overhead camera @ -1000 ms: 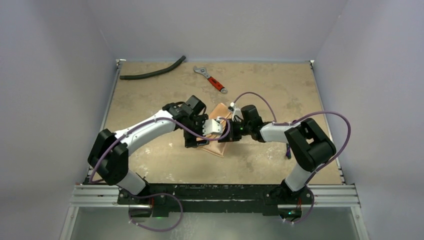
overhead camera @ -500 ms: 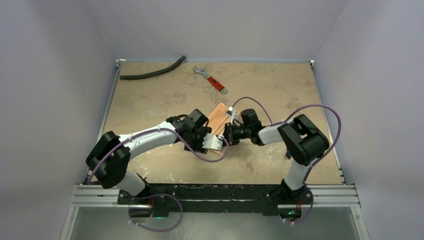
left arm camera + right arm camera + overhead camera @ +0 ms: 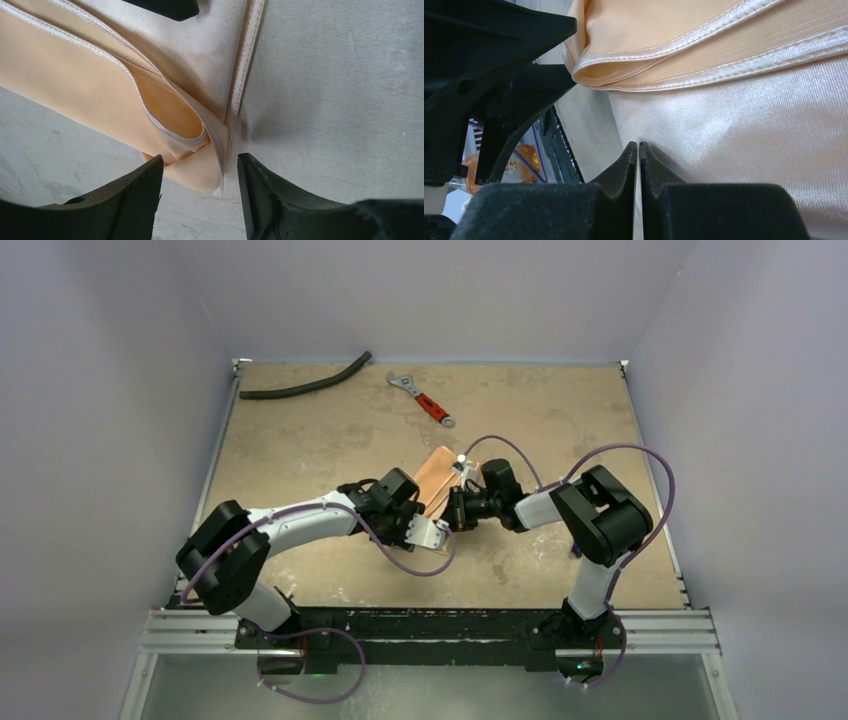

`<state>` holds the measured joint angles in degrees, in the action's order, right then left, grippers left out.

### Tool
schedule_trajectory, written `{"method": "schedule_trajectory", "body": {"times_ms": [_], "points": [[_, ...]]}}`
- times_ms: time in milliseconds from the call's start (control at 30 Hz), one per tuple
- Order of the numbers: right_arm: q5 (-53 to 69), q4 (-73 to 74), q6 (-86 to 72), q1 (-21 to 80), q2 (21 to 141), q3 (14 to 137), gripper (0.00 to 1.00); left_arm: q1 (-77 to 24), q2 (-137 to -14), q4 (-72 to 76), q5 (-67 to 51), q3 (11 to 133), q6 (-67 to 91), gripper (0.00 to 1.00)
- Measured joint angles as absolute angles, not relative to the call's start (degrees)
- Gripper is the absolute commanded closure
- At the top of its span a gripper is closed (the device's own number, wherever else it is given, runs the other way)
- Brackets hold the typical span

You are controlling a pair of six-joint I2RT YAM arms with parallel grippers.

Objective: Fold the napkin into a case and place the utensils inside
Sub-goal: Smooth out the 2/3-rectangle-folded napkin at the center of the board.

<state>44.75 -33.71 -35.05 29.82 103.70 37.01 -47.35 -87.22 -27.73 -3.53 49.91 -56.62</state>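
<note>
Napkin (image 3: 436, 478) lies folded near the middle of the table (image 3: 300, 440), a layered strip with a pocket gaping at its near corner (clearest from the left wrist). Left gripper (image 3: 200, 200) stands part-open, a finger on either side of that corner. Right gripper (image 3: 638, 150) is pressed closed, tips against the napkin's pale face, but whether cloth is pinched I cannot tell.

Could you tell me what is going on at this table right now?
Both arms are working on the peach napkin, which lies folded into a layered strip in the middle of the table. The left gripper is open, its fingers straddling the napkin's near corner, where a pocket gapes. The right gripper is shut, its tips at the cloth's edge; whether it pinches cloth is unclear. No cutlery shows in the pocket.
</note>
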Motion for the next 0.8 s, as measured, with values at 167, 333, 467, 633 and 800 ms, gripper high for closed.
{"method": "schedule_trajectory", "body": {"times_ms": [167, 333, 467, 633, 800], "points": [[44.8, -34.9, -35.3, 29.8, 104.7, 36.6, 0.95, -47.4, -88.6, -25.7, -2.5, 49.9, -57.2, 0.77], [45.0, -37.3, -36.1, 29.8, 105.1, 35.2, 0.96, -47.4, -90.2, -24.7, -2.3, 49.9, -57.7, 1.00], [45.0, -40.0, -37.3, 29.8, 105.5, 34.1, 0.96, -47.4, -91.0, -25.1, -2.2, 50.5, -57.7, 1.00], [45.7, -44.2, -39.2, 29.8, 106.9, 33.2, 0.98, -47.5, -91.2, -26.2, -2.3, 53.2, -57.1, 1.00], [46.1, -47.0, -40.7, 29.8, 107.7, 32.6, 0.98, -48.2, -91.2, -26.7, -2.9, 56.4, -55.6, 1.00]]}}
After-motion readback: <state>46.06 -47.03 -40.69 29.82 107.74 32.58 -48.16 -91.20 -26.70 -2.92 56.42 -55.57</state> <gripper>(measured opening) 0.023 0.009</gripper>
